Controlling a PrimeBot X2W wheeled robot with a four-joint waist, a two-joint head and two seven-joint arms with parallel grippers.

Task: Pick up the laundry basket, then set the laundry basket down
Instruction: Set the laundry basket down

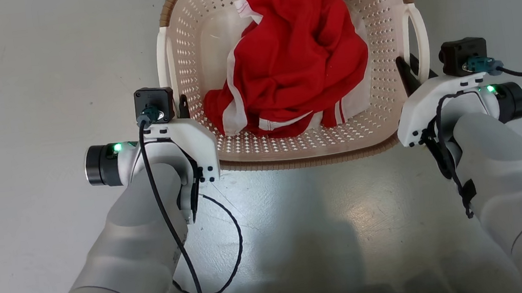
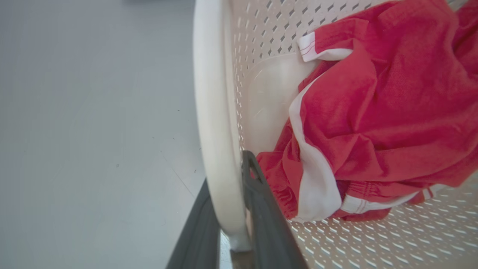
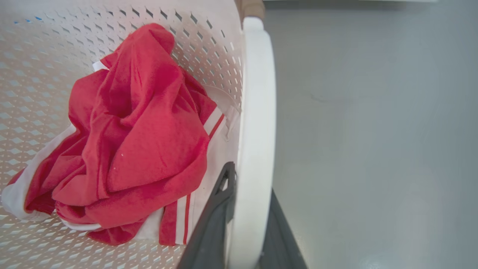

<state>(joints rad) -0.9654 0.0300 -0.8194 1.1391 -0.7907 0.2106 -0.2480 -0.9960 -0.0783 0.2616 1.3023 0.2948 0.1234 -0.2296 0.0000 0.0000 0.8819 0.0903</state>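
My left gripper (image 2: 227, 168) and right gripper (image 3: 250, 179) clench the laundry basket (image 1: 190, 41) by its handles (image 1: 162, 54). The grasp is done; whether it is off the floor (image 1: 36, 69) I cannot tell.

Glossy perf. plastic basket (image 1: 189, 36), cloth garment (image 1: 291, 64)

surface: pale grey floor (image 1: 11, 71), smooth, faint scuffs | item: laundry basket (image 1: 311, 160) between left pincer (image 1: 179, 107) and right pincer (image 1: 408, 70) | basket-to-floor contact: cannot tell

Bright, even light; soft shadow and glare on floor (image 1: 301, 240).
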